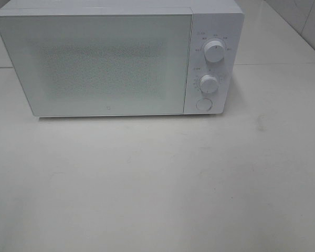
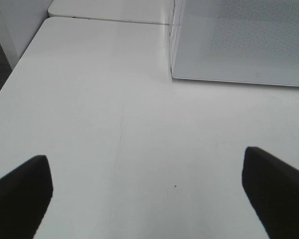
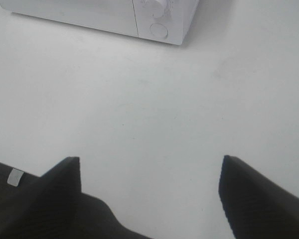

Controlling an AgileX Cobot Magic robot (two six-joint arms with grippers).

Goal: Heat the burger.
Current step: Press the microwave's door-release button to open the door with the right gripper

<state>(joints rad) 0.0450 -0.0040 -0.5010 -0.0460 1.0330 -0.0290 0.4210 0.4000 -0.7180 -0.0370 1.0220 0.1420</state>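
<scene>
The burger is out of view in every frame. A white microwave (image 1: 110, 63) stands at the back of the white table (image 1: 163, 178) with its door shut, two dials (image 1: 214, 51) and a round button (image 1: 203, 104) on its right panel. Neither arm shows in the high view. In the left wrist view my left gripper (image 2: 147, 191) is open above bare table, its dark fingers (image 2: 20, 191) far apart, the microwave (image 2: 239, 40) ahead. My right gripper (image 3: 149, 191) is open too, nothing between its fingers (image 3: 65, 186), facing the microwave's control panel (image 3: 162, 22).
The table's left edge (image 2: 10, 84) drops off beside a wall, and a second table (image 2: 109, 10) adjoins behind it. Another table surface (image 1: 275, 37) lies behind the microwave on the right.
</scene>
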